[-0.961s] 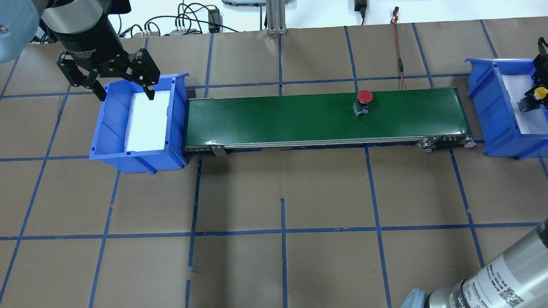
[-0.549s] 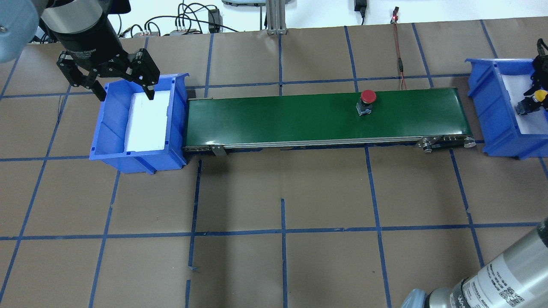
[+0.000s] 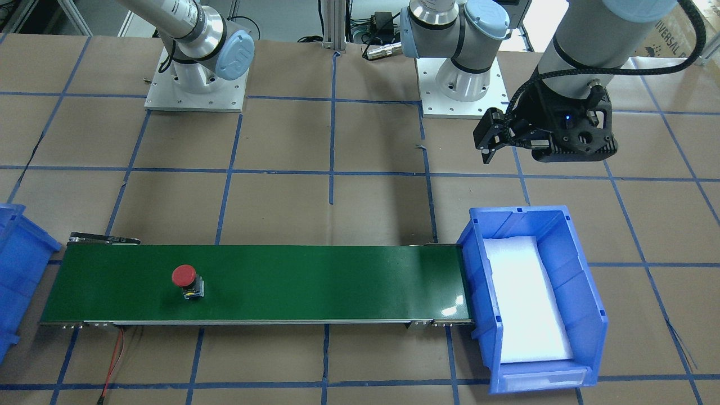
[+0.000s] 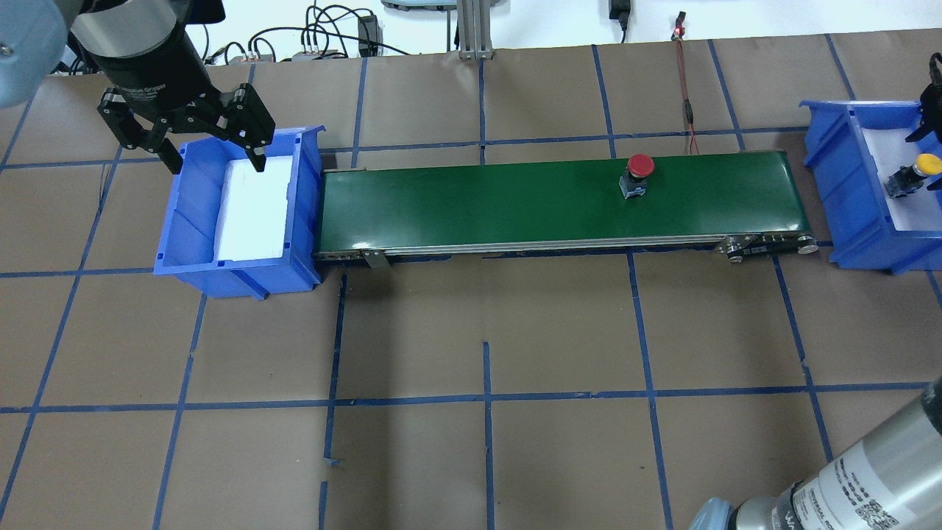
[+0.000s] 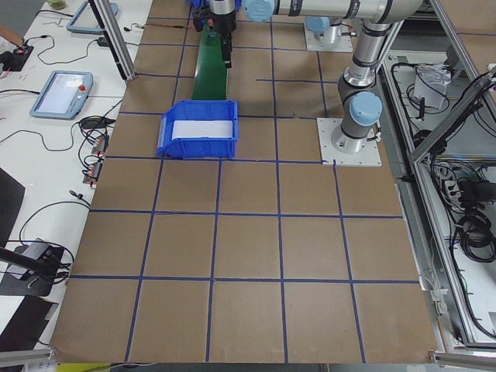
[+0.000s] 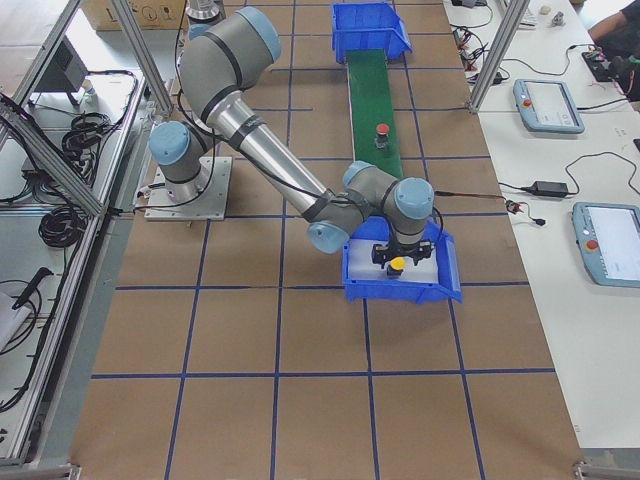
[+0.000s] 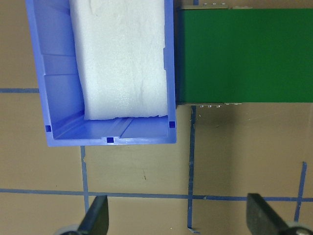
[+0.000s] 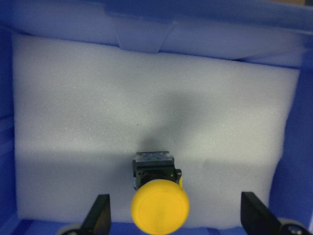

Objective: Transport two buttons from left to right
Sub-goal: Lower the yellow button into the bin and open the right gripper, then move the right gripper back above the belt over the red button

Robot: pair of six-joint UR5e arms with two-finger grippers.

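The red button (image 4: 639, 173) stands upright on the green conveyor belt (image 4: 478, 199), right of its middle; it also shows in the front view (image 3: 185, 279). The yellow button (image 4: 916, 173) lies on the white foam in the right blue bin (image 4: 846, 184). My right gripper (image 8: 176, 215) is open above it, with the yellow button (image 8: 159, 196) free between the spread fingers. My left gripper (image 4: 217, 158) is open and empty, hovering over the far end of the left blue bin (image 4: 239, 272), which holds only white foam.
A red cable (image 4: 686, 88) runs from the table's far edge to the belt near the red button. The right arm's forearm (image 4: 868, 471) crosses the near right corner of the overhead view. Brown paper with blue tape lines covers the table.
The right gripper has let go of the yellow button, which now lies on the foam, and has drawn back from it. The red button has moved right along the belt. The left gripper has not moved.
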